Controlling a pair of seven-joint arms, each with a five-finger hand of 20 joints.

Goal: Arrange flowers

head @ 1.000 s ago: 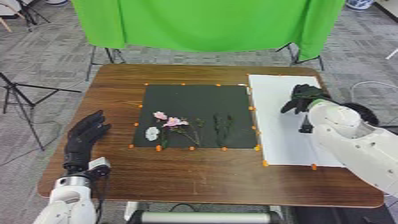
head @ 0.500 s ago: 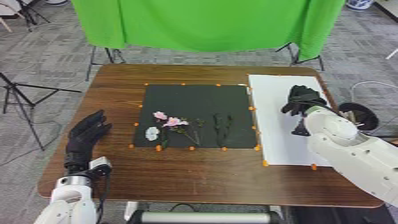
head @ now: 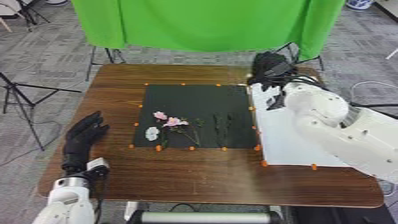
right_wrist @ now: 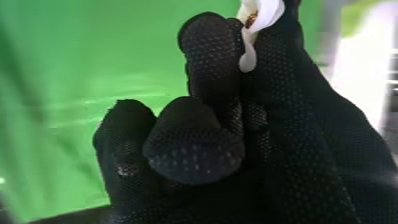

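Head view: robot hand (head: 271, 66) farther forward

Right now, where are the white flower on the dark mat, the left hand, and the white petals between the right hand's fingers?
White flower (head: 152, 133): head view, on its bloom.
Left hand (head: 80, 141): head view, on its broad part.
White petals (right_wrist: 266, 19): right wrist view, on their wider part.

Green cloth (head: 209, 25) hung beyond far edge of brown wooden table (head: 200, 172).
Grey floor (head: 40, 170) seen all around; black tripod (head: 15, 86) stood left of table, blue-and-white pot (head: 360, 4) placed far right, pale cable (head: 354, 86) laid on floor at right.
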